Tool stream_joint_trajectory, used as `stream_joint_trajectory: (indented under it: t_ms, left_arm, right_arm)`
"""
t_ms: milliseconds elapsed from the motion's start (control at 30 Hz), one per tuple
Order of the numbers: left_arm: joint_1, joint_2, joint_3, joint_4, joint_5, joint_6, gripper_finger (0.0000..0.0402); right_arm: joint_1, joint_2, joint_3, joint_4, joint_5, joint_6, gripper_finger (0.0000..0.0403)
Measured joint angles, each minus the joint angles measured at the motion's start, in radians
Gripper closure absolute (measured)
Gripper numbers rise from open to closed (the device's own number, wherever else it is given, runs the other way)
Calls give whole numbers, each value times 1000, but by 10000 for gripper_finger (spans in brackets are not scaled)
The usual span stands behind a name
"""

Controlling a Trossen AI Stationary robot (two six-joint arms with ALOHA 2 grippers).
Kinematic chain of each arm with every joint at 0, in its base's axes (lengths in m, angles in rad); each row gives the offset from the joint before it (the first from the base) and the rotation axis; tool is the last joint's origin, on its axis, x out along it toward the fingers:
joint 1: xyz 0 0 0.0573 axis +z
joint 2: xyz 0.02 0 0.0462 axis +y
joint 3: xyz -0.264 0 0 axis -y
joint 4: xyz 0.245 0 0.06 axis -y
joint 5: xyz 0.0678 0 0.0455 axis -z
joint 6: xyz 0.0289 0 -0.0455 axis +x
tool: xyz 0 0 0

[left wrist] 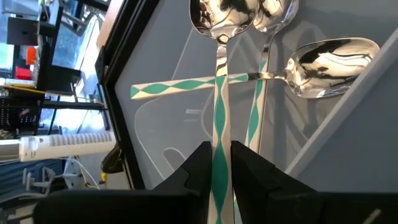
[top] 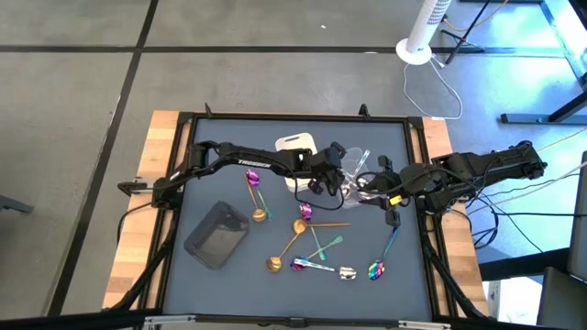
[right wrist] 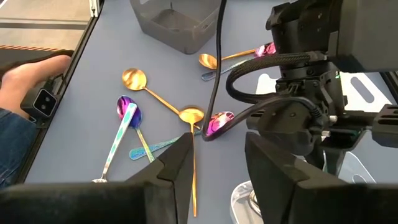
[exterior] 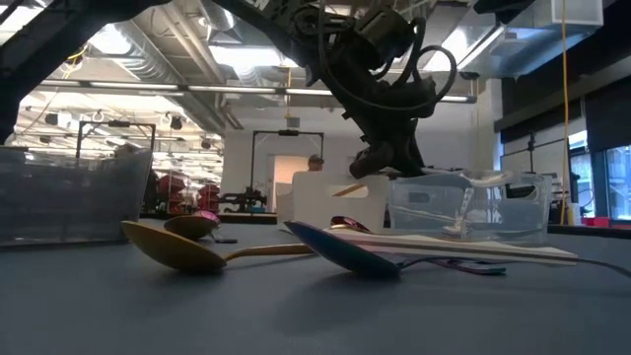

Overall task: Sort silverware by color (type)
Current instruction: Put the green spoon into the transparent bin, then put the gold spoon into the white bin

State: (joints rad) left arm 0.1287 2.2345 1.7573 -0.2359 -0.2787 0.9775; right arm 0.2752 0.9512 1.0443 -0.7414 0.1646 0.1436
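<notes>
My left gripper [top: 323, 183] [left wrist: 221, 149] is over the clear tray [top: 358, 170] [left wrist: 168, 124], shut on a silver spoon [left wrist: 222, 25] with a teal-and-white patterned handle. Two more silver spoons [left wrist: 323, 59] lie in that tray. My right gripper [top: 371, 188] [right wrist: 217, 158] waits open beside the tray, facing the left gripper. Gold spoons [right wrist: 134, 78] [top: 284, 249], purple spoons [right wrist: 217, 121] [top: 255, 183] and iridescent pieces [right wrist: 127, 111] [top: 381, 261] lie flat on the mat. My left gripper pinches the spoon's patterned handle [left wrist: 219, 134] between its two fingers, which lie along the handle. The bowl [left wrist: 222, 18] points away from the gripper, next to the other spoons' bowls. Whether the bowl rests on the tray floor I cannot tell.
A white tray [top: 295, 145] [exterior: 325, 202] stands at the far side, left of the clear one. A dark grey tray [top: 217, 236] [right wrist: 177, 25] sits on the mat's left part. A person's hand [right wrist: 31, 78] rests at the table edge.
</notes>
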Motion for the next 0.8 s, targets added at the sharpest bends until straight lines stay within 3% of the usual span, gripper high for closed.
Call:
stream_joint_trajectory:
  t_ms: [233,567,800]
  left_arm:
    - [-6,0,0,6,13,1,347]
    - [-10,0,0,14,37,-6,283]
    - [-21,0,0,14,27,-6,270]
  right_arm:
    - [0,0,0,0,0,0,269]
    - [0,0,0,0,0,0,269]
    - [0,0,0,0,0,0,269]
